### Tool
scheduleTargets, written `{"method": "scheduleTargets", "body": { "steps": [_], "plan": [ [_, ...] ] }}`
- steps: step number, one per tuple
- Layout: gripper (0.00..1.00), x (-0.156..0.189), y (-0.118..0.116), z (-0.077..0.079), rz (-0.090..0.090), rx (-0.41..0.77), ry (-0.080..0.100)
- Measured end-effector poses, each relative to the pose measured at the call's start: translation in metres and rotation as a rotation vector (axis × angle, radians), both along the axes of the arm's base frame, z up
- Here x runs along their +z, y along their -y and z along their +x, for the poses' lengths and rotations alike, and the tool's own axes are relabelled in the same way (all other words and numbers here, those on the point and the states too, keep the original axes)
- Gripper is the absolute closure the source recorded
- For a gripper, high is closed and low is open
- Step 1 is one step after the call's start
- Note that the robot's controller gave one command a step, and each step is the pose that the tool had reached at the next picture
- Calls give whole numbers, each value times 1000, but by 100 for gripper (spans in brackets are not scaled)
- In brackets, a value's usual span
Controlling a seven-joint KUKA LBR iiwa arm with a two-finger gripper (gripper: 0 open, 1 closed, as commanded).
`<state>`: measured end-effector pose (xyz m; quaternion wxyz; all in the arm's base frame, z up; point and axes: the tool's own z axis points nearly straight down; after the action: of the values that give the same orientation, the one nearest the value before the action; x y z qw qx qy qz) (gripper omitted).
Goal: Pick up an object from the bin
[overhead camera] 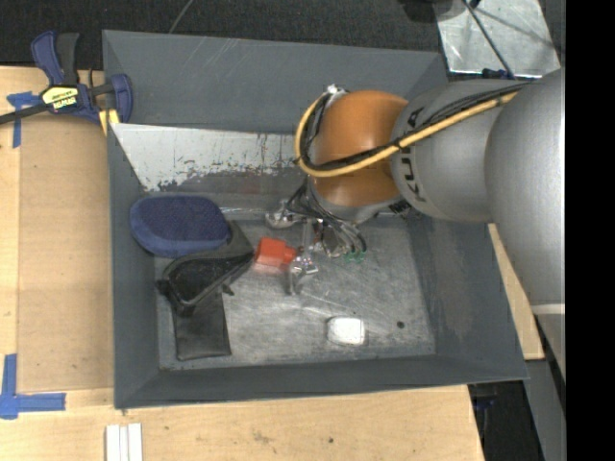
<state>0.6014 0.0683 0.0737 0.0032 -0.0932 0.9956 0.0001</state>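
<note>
Just beside the gripper (pixel 306 265) lies a red block (pixel 274 254) (lengthwise left-right).

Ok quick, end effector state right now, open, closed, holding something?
End effector: cannot be told whether open or closed; it is beside a small red block mid-bin.

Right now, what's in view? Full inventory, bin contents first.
bin: 1, grey metal, centre of view
oval pouch: 1, dark blue, bin floor, back left
black item: 1, maybe 2 overlapped, black, front left, just below the pouch
small block: 1, orange-red, middle of the floor
white lump: 1, white, front, right of middle
green scrap: 1, green, under the wrist, too small to name
arm: 1, silver with orange wrist cover and yellow cable, in from the right, tip beside the block
</note>
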Motion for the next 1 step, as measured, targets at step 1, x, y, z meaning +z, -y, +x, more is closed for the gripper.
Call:
{"method": "scheduleTargets", "body": {
  "steps": [1],
  "plan": [
    [100, 5, 0, 4, 2, -3, 15]
  ]
}}
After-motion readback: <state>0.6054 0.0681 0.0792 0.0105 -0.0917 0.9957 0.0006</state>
